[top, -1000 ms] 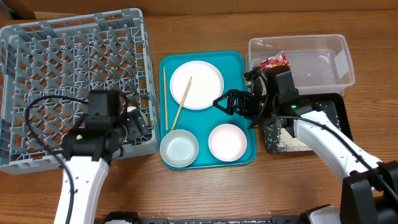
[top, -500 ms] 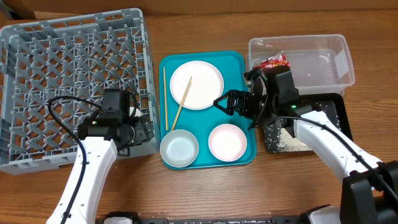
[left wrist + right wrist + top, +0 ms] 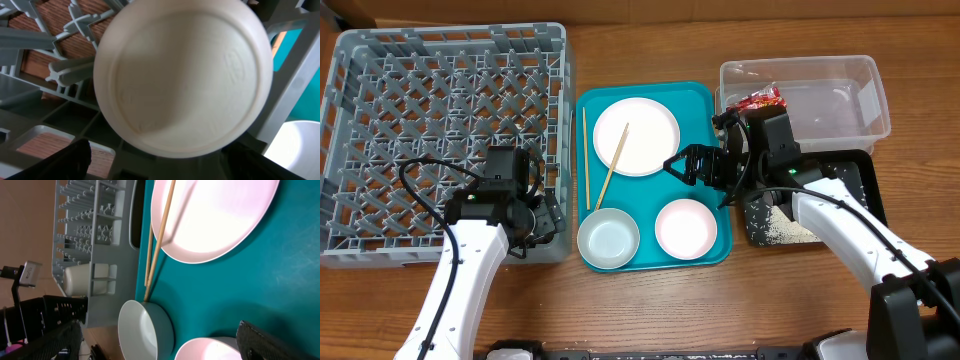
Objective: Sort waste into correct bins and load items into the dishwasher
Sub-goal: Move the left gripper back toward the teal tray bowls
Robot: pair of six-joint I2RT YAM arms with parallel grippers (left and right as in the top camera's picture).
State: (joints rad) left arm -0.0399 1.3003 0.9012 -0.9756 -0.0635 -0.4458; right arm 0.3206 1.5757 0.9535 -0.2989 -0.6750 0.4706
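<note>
The grey dish rack (image 3: pixel 430 120) stands at the left. My left gripper (image 3: pixel 542 208) is open in the rack's near right corner. Its fingers (image 3: pixel 70 160) stand apart below the base of a small white cup (image 3: pixel 182 75), which lies in the rack and also shows in the right wrist view (image 3: pixel 77 277). My right gripper (image 3: pixel 680 165) is open and empty above the teal tray (image 3: pixel 705 95). The tray holds a white plate (image 3: pixel 636 136) with a chopstick (image 3: pixel 612 163) across it, a pale bowl (image 3: pixel 608 238) and a pink bowl (image 3: pixel 686 227). The red wrapper (image 3: pixel 757 101) lies in the clear tub (image 3: pixel 860 95).
A second chopstick (image 3: pixel 585 158) lies along the teal tray's left edge. The black tray (image 3: pixel 855 180) at the right holds white grains (image 3: pixel 780 228) and lies partly under my right arm. Bare wood runs along the front of the table.
My left arm has moved down into the rack's near right corner. The rack has shifted and squared up toward the teal tray. My right arm has not moved.
</note>
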